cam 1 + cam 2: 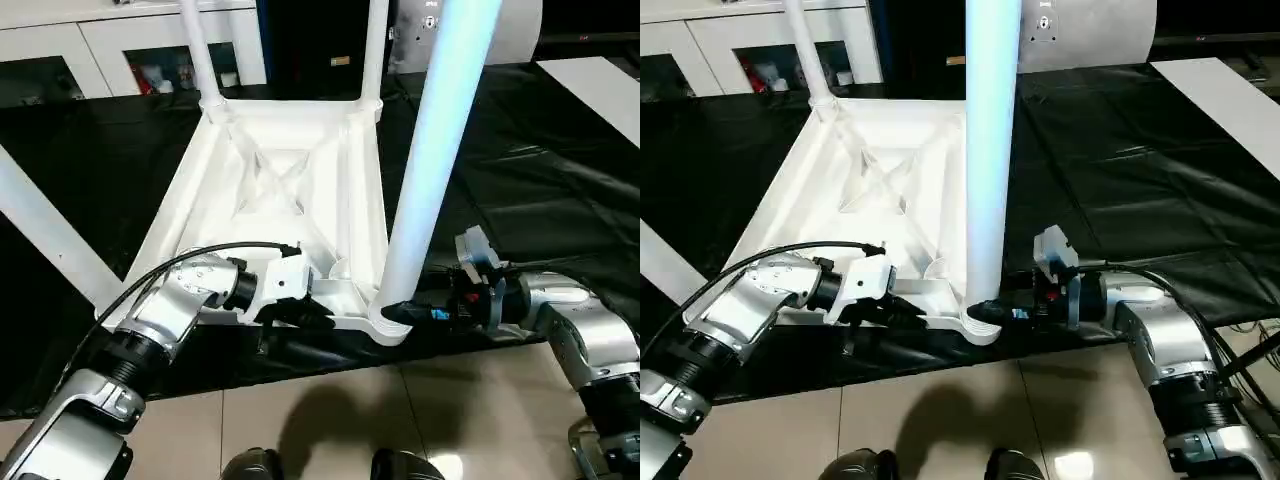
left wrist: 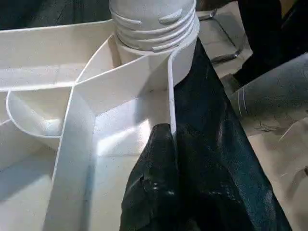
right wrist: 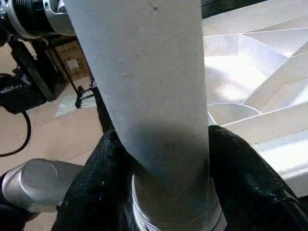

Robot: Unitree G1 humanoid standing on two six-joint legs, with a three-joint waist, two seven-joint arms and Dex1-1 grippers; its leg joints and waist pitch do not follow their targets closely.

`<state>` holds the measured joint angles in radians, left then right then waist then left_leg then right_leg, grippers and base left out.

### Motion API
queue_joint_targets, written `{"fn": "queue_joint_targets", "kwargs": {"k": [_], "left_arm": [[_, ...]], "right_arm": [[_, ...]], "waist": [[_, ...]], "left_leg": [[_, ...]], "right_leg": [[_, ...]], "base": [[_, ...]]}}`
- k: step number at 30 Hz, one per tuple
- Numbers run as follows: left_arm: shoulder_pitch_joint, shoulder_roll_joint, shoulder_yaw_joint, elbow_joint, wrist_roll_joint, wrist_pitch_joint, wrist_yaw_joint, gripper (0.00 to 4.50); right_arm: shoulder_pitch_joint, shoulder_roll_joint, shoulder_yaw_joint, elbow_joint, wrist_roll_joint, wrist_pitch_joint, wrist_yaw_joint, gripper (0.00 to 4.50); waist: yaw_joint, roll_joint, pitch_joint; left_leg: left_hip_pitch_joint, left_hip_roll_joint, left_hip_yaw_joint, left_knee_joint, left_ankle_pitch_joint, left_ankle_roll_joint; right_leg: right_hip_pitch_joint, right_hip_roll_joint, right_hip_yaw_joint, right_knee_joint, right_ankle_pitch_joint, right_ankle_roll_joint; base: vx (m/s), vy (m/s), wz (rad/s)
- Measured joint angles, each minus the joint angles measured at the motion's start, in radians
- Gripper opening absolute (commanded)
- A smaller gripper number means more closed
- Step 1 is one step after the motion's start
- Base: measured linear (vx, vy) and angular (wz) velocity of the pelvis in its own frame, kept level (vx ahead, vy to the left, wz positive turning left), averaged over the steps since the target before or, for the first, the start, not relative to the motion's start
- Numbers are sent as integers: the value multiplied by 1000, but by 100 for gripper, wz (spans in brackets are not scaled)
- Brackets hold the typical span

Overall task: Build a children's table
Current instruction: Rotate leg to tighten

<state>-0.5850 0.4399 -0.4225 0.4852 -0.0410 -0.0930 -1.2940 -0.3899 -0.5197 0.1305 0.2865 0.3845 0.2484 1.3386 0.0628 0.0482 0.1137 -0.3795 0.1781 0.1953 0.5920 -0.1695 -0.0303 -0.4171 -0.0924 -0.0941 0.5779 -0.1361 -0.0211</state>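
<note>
The children's table (image 1: 290,190) is laid upside down on the black-covered tabletop (image 1: 540,170), ribs upward, so the corner sockets can be reached. A leg (image 1: 430,160) stands in the near corner socket. It is straddled near its base by the right gripper (image 1: 1012,312), fingers partly spread against it, apparently for screwing. The near rim is pinched by the left gripper (image 1: 312,305), fingers nearly closed, presumably for steadying.

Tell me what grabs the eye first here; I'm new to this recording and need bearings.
The upside-down white children's table on the black-covered worktable, its legs pointing up. Nearest, one leg stands in the near corner socket, the right gripper straddling its base. The left gripper pinches the table's near rim.
</note>
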Motion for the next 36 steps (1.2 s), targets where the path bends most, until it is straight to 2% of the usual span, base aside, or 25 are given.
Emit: {"fn": "queue_joint_targets", "kwargs": {"k": [4, 7, 10, 12, 15, 17, 18, 19, 20, 21, 22, 23, 24, 25, 26, 27, 31, 35, 36], "left_arm": [[0, 0, 6, -2, -2, 26, -4, 0], [0, -4, 22, -2, 0, 74, 20, 0], [-6, -18, 59, 1, 20, 163, 112, 0], [-7, -36, 69, 0, 26, 194, 152, 0], [-9, -83, 93, -9, 51, 278, 260, 0], [-18, -132, 112, -10, 73, 338, 353, 0], [-22, -154, 116, -10, 78, 361, 391, 0], [-30, -197, 123, -7, 90, 394, 452, 0], [-37, -221, 121, -4, 104, 411, 485, 0], [-40, -239, 127, -3, 109, 416, 515, 0], [-45, -263, 130, 5, 118, 416, 545, 0], [-46, -279, 129, 10, 124, 416, 558, 0], [-50, -289, 125, 11, 124, 411, 561, 0], [-54, -301, 111, 12, 124, 403, 562, 0], [-57, -303, 105, 11, 124, 398, 562, 0], [-64, -302, 99, 13, 126, 397, 563, 0], [-74, -289, 100, 20, 134, 363, 558, 0], [-77, -260, 93, 36, 142, 301, 524, 0], [-77, -251, 92, 40, 142, 288, 516, 0]], "right_arm": [[1, 6, 1, -8, -7, 3, -13, 210], [1, 43, 1, -22, -44, -8, -79, 208], [-19, 126, -7, -31, -106, 18, -297, 203], [-32, 155, -12, -30, -124, 39, -374, 201], [-70, 237, -30, 5, -168, 80, -555, 199], [-108, 299, -56, 46, -199, 97, -701, 199], [-119, 324, -67, 62, -207, 97, -760, 199], [-133, 354, -84, 84, -224, 94, -838, 199], [-133, 367, -98, 94, -231, 91, -879, 199], [-150, 379, -102, 108, -232, 87, -907, 233], [-163, 385, -107, 123, -233, 80, -935, 268], [-163, 387, -114, 129, -234, 74, -948, 268], [-163, 388, -119, 130, -235, 71, -957, 268], [-159, 387, -131, 135, -237, 70, -969, 270], [-159, 385, -139, 135, -237, 69, -970, 280], [-158, 385, -147, 132, -236, 68, -968, 308], [-118, 377, -162, 99, -215, 31, -926, 324], [-51, 307, -156, 45, -183, -7, -812, 370], [-39, 290, -152, 36, -182, -16, -786, 370]], "waist": [[-2, 0, 0], [-6, 0, 0], [-33, 0, 0], [-40, 1, 1], [-62, 3, 2], [-83, 15, 8], [-87, 23, 13], [-84, 21, 17], [-77, 11, 15], [-65, -14, 13], [-54, -17, 13], [-39, -15, 12], [-27, -7, 10], [-16, 1, 7], [-12, 4, 4], [-11, 8, 1], [-3, 8, 1], [-3, 8, 1], [-3, 8, 1]], "left_leg": [[1, 0, 0, 0, 0, 0], [5, 0, 0, 0, 0, 0], [11, 0, 0, -1, 0, 0], [12, -1, -4, 0, 0, 0], [12, -2, -23, -1, 0, 0], [12, -1, -40, -1, -1, -2], [12, 1, -45, -4, -2, -3], [12, -2, -44, -4, -2, -3], [14, -8, -31, -3, -2, -3], [26, -13, -14, -3, -2, -4], [24, -23, -28, 6, -7, -10], [24, -23, -33, 12, -13, -14], [10, -26, -47, 3, -13, -14], [4, -24, -57, -1, -8, -20], [1, -19, -56, -6, -1, -27], [0, -13, -52, -7, 10, -27], [-7, -13, -47, -10, 9, -24], [-9, -13, -44, -15, 8, -18], [-9, -13, -43, -15, 8, -17]], "right_leg": [[0, 0, 0, 0, 0, 0], [2, 0, 0, 0, 0, 0], [5, 0, -1, -2, -1, 2], [5, -1, -5, -6, -2, 3], [16, -1, -26, -28, -3, 3], [30, -2, -52, -51, -4, 3], [36, -1, -58, -50, -11, 4], [34, -3, -44, 7, -59, -13], [37, -3, -4, 71, -90, -25], [29, -4, 28, 84, -91, 12], [16, -4, 31, 85, -89, 18], [17, -2, 30, 83, -89, 18], [19, 1, 23, 79, -89, 18], [16, 6, 17, 71, -88, 16], [15, 11, 17, 63, -83, 10], [14, 16, 19, 58, -71, 8], [11, 18, 22, 47, -55, -1], [13, 18, 23, 33, -51, -1], [13, 18, 23, 33, -51, -1]], "base": [[0, 0, 0], [0, 0, 0], [0, 0, 0], [0, 0, 0], [0, 0, 0], [0, 0, 0], [0, 0, 0], [-85, 30, -2], [0, 0, 0], [0, 0, 0], [43, -95, 5], [33, -69, -19], [33, -69, -19], [83, -29, -19], [55, -15, 3], [55, -15, 3], [13, -1, 3], [0, 0, 0], [0, 0, 0]]}}
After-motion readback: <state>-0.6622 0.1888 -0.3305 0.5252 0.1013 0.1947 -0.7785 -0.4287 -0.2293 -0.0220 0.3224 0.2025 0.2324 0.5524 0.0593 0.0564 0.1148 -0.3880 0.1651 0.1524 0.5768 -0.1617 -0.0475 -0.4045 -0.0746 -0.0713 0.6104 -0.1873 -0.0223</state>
